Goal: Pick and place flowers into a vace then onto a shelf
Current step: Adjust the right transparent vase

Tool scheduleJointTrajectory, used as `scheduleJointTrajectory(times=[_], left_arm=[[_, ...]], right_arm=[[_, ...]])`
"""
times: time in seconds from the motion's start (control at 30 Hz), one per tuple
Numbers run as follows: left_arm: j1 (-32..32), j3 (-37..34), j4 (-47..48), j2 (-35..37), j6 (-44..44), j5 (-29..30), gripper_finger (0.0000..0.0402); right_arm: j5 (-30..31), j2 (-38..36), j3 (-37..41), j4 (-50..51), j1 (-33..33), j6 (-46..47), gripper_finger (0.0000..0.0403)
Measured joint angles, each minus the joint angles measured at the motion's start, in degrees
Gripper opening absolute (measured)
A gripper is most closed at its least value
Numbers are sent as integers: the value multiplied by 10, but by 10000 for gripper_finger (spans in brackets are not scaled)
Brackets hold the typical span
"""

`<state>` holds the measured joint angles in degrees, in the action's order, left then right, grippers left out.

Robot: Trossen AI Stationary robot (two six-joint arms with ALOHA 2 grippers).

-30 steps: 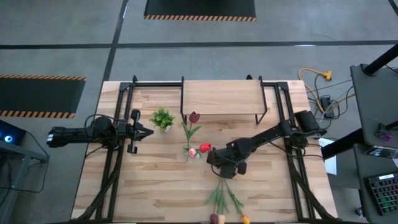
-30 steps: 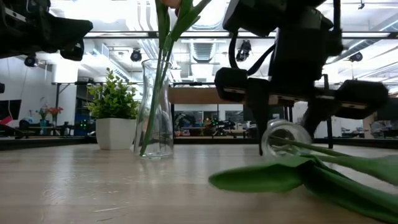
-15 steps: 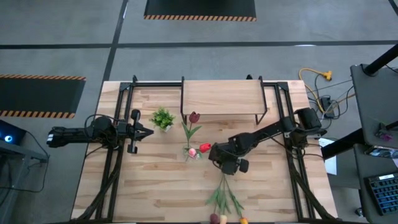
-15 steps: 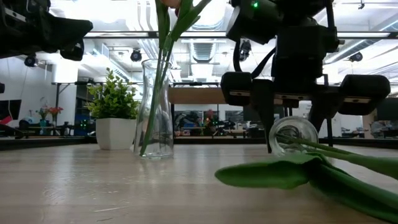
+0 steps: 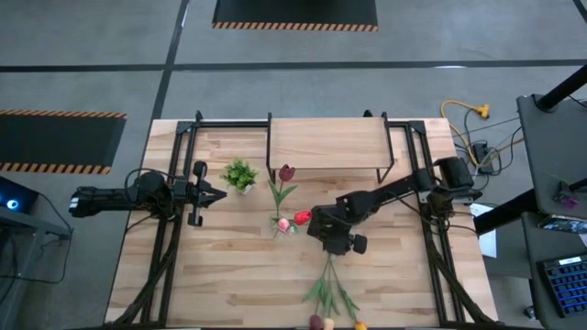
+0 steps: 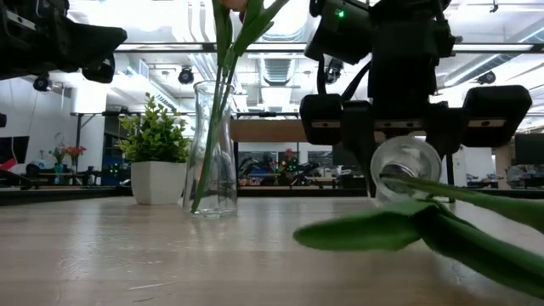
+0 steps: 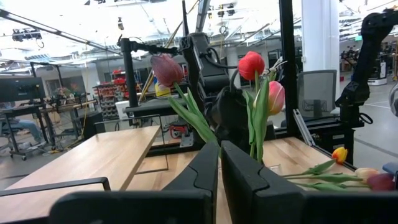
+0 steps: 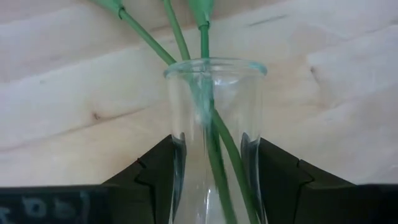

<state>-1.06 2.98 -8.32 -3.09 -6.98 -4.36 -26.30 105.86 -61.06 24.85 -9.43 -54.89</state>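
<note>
Right wrist view: a clear glass vase (image 8: 214, 143) is pinched at the neck by the right gripper (image 8: 214, 163), three green stems threaded into its mouth (hidden from above by the arm). High view: that gripper (image 5: 332, 234) sits at frame centre; three flowers (image 5: 328, 298) lie bottom centre. Another vase (image 6: 211, 149) stands upright with three tulips (image 5: 286, 206). The left gripper (image 5: 218, 193), pressed together, waits centre left. The shelf (image 5: 326, 145) stands upper centre on the plank table (image 5: 229, 275); workshop behind.
</note>
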Motion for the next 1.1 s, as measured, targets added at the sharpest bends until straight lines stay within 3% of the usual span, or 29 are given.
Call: scheduleJointTrajectory(times=[0.17,0.63,0.77,1.1], left_arm=[[0,0,0,0,0,0,3],[0,0,0,0,0,0,3],[0,0,0,0,0,0,3],[0,0,0,0,0,0,3]], right_arm=[[-40,-11,1,-2,11,1,161],[-65,-27,31,-16,35,-4,161],[-115,-30,33,-24,41,-7,161],[-128,-34,40,-46,57,-4,161]])
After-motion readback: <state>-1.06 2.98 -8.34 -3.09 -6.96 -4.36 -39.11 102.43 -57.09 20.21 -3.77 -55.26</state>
